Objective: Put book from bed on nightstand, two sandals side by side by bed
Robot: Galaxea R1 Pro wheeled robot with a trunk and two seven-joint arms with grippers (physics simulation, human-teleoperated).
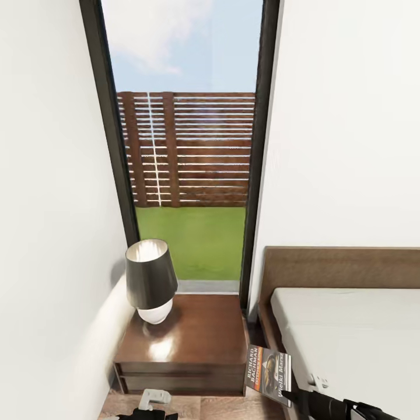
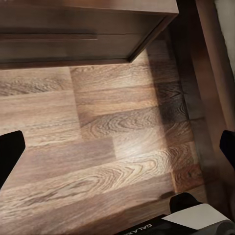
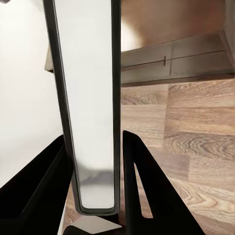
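Observation:
My right gripper [image 1: 288, 396] is shut on the book [image 1: 268, 373], a dark paperback with white "RICHARD BACHMAN" lettering. I hold it upright by its lower corner, in the gap between the nightstand [image 1: 192, 332] and the bed [image 1: 350, 332]. In the right wrist view the book [image 3: 90, 122] stands edge-on between my two black fingers [image 3: 142, 171], with the nightstand's drawer front [image 3: 181, 54] beyond. My left gripper [image 1: 153, 402] hangs low in front of the nightstand, and its fingers [image 2: 11, 149] are spread wide over bare floor. The sandals are out of view.
A lamp [image 1: 150, 280] with a dark shade stands on the left half of the nightstand's glossy top. Behind it is a tall dark-framed window [image 1: 186, 146], and a white wall runs close on the left. The bed's dark frame [image 2: 205, 73] borders the plank floor [image 2: 107, 147].

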